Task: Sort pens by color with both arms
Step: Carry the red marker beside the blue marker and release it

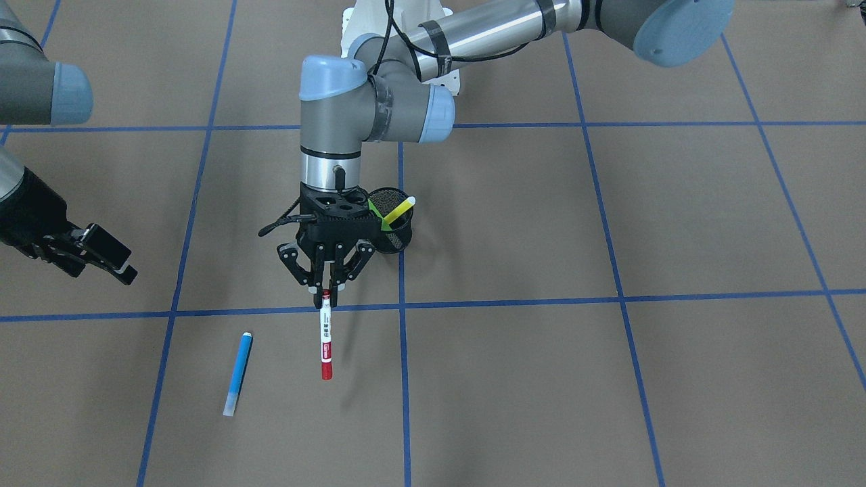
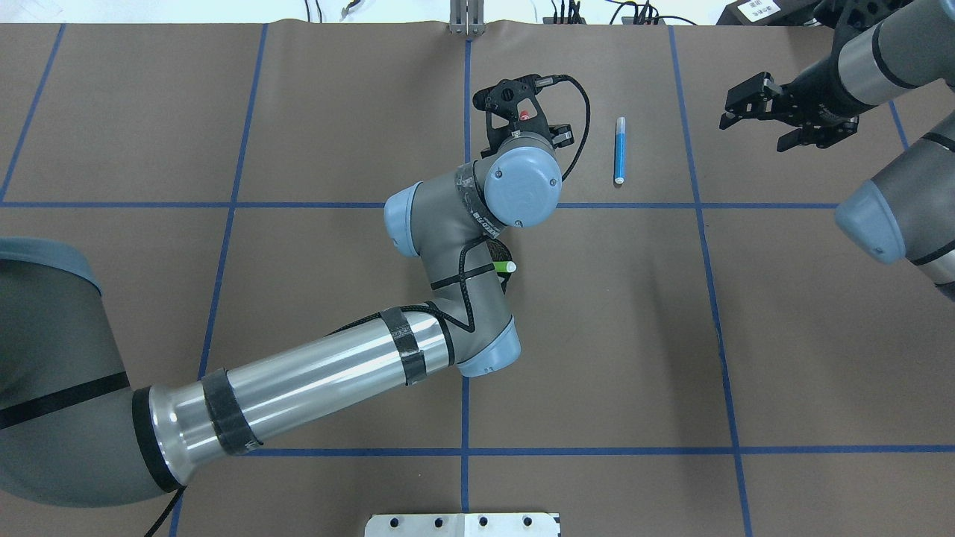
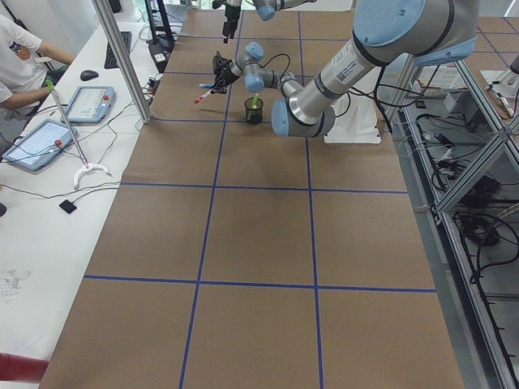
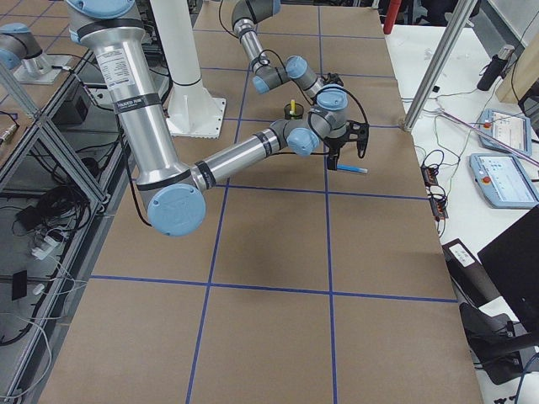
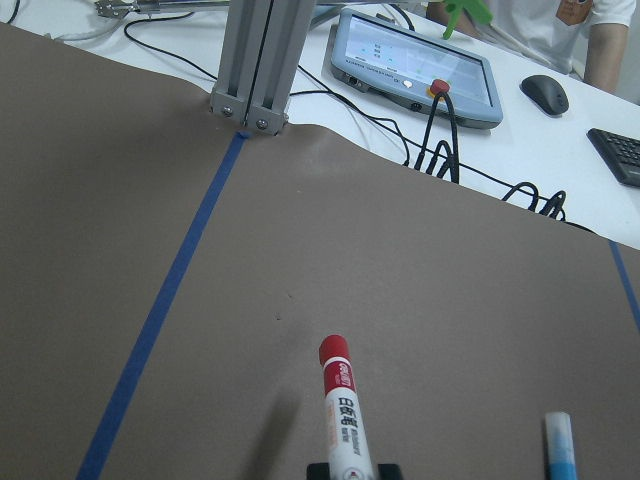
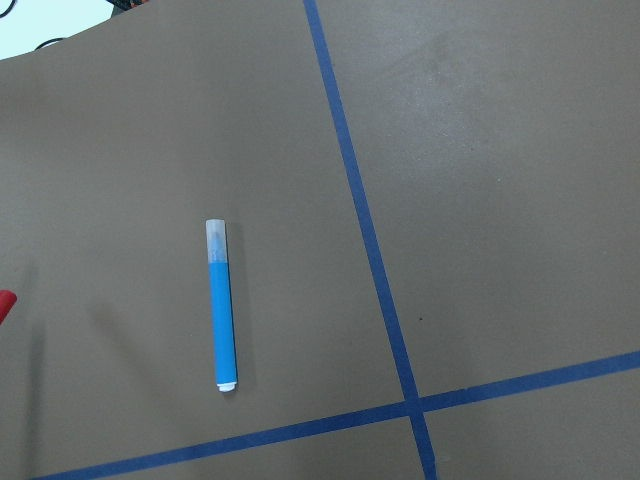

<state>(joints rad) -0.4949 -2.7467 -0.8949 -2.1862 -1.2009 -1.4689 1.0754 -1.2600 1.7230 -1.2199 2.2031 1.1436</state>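
Red-and-white pen (image 1: 326, 341), pinched in the left gripper (image 1: 326, 289).

Held by one red end between narrowly closed fingers, clear of the brown table (image 1: 609, 406), other red end pointing down and away. Just behind that gripper: black mesh cup (image 1: 398, 238) holding the yellow pen (image 1: 399, 211) and the green pen (image 1: 374, 208). Blue pen (image 1: 238, 373) flat on the table, near the held pen, not touching. Right gripper (image 1: 100, 272) spread wide, gripping nothing, above the table beyond the blue pen.

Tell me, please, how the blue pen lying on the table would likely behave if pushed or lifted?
The blue pen is a slim round cylinder lying flat, so a sideways push would probably roll it. It looks like rigid plastic, likely stiff and light.
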